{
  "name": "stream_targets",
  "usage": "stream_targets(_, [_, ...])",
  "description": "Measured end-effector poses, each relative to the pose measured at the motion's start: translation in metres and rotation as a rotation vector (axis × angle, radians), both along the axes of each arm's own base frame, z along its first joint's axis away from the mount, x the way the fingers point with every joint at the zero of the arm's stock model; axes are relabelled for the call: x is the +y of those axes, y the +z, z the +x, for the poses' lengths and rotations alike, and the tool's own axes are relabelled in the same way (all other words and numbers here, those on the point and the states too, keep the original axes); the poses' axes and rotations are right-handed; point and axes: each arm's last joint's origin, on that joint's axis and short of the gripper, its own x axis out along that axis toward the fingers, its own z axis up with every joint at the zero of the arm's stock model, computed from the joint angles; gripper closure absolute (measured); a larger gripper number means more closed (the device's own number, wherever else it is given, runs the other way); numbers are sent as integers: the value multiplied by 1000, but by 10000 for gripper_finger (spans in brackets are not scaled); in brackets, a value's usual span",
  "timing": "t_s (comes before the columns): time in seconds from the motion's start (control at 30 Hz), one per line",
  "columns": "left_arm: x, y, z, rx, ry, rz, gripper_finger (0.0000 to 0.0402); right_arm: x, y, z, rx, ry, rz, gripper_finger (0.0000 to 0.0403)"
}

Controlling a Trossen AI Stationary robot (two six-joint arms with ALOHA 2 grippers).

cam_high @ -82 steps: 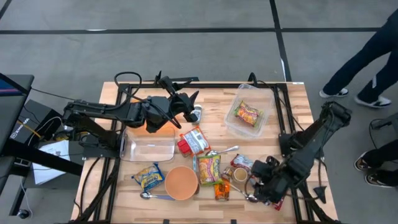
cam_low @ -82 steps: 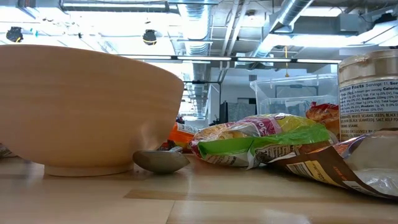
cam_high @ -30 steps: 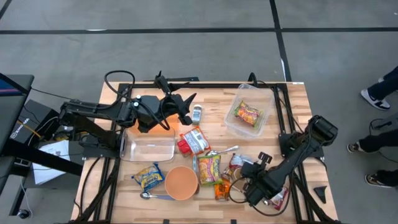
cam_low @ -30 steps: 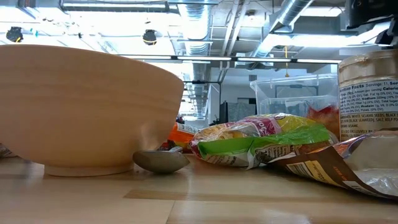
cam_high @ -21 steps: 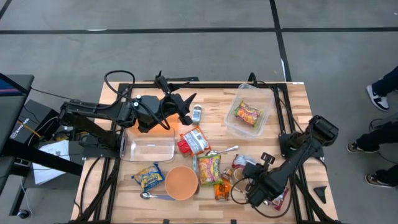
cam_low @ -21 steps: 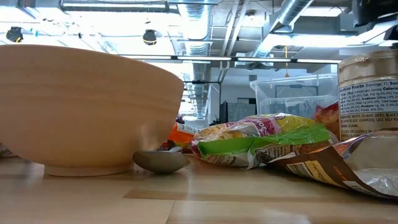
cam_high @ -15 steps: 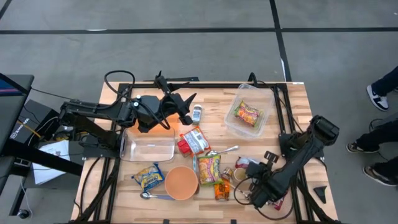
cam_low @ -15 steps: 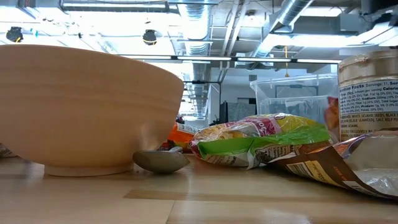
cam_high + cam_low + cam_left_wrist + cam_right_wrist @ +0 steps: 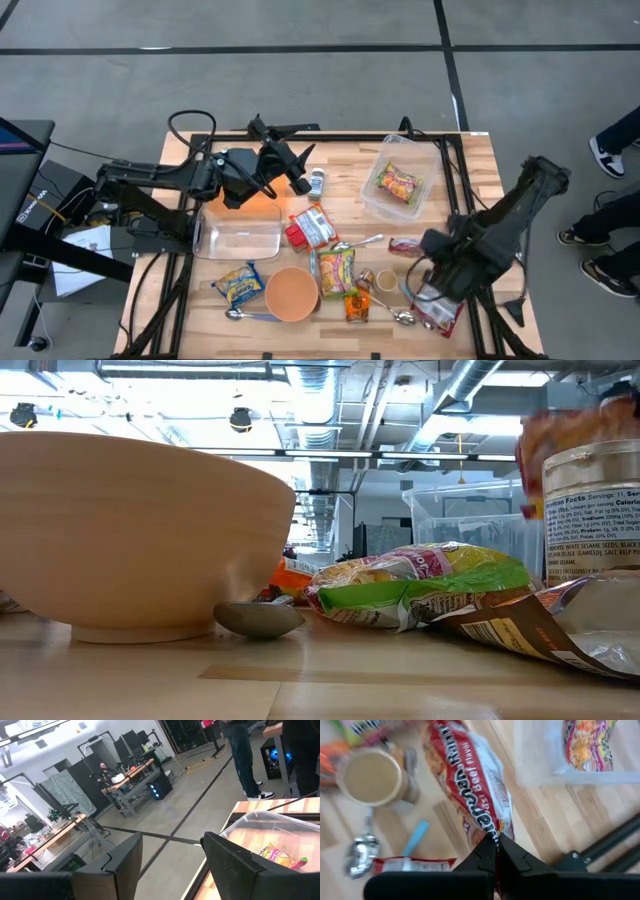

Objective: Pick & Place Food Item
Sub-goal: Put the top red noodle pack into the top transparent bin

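Only right wrist view shows right fingers (image 9: pixel 492 851) clamped on ramen packet (image 9: pixel 470 780), left fingers (image 9: pixel 170 857) apart, empty.

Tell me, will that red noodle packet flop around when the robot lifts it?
Probably a bit. The right gripper pinches the ramen packet by one edge, so the rest hangs free. The wrapper looks thin and crinkly, likely light. A pinch on shiny film might slip.

Bare wood between clear bin (image 9: pixel 432 203) and jar (image 9: pixel 386 280).
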Motion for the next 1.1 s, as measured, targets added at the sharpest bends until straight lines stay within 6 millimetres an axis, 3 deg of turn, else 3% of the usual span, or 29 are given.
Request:
stream_targets(0.3, [10,1,0,-10,33,-2,198,-47,44,-16,-333,-69,169,403])
stream_targets(0.57, [13,1,1,-19,43,-3,198,-88,63,-18,-478,-142,157,403])
stream_targets(0.83, [13,1,1,-19,43,-3,198,-123,67,-21,-434,-153,64,403])
stream_targets(1.1, [14,1,1,-37,47,-18,198,-148,59,-4,-271,-97,-59,403])
